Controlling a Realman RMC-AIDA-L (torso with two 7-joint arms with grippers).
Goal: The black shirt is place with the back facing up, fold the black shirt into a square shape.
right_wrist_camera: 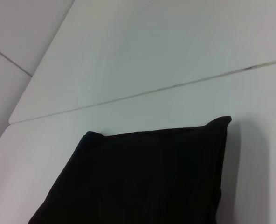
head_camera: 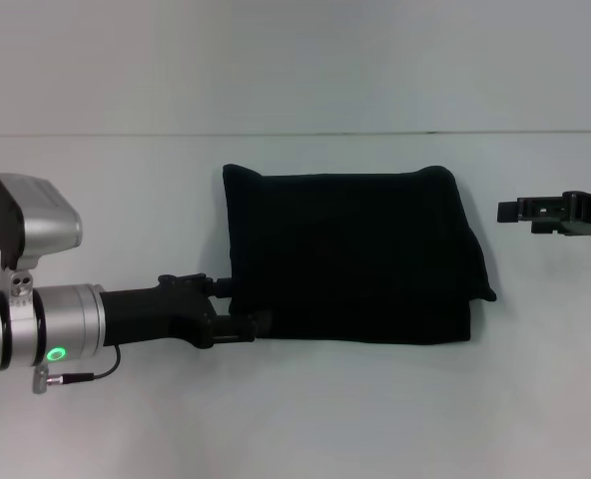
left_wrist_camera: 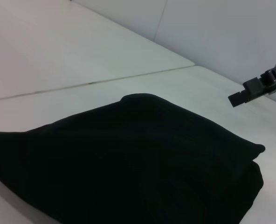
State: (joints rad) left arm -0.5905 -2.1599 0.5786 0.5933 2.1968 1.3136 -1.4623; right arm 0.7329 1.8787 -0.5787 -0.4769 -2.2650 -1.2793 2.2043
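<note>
The black shirt [head_camera: 350,254] lies folded into a rough rectangle in the middle of the white table, plain side up, with no lettering showing. It also fills the lower part of the left wrist view [left_wrist_camera: 128,163] and of the right wrist view [right_wrist_camera: 147,177]. My left gripper [head_camera: 238,304] is low at the shirt's near-left edge, its fingers spread apart and touching the fabric's border. My right gripper [head_camera: 515,210] hovers off the shirt's right side, clear of the cloth; it shows again far off in the left wrist view [left_wrist_camera: 240,95].
The white table [head_camera: 305,419] runs to a seam [head_camera: 295,134] at the back, and carries on flat beyond it. Bare tabletop surrounds the shirt on all sides.
</note>
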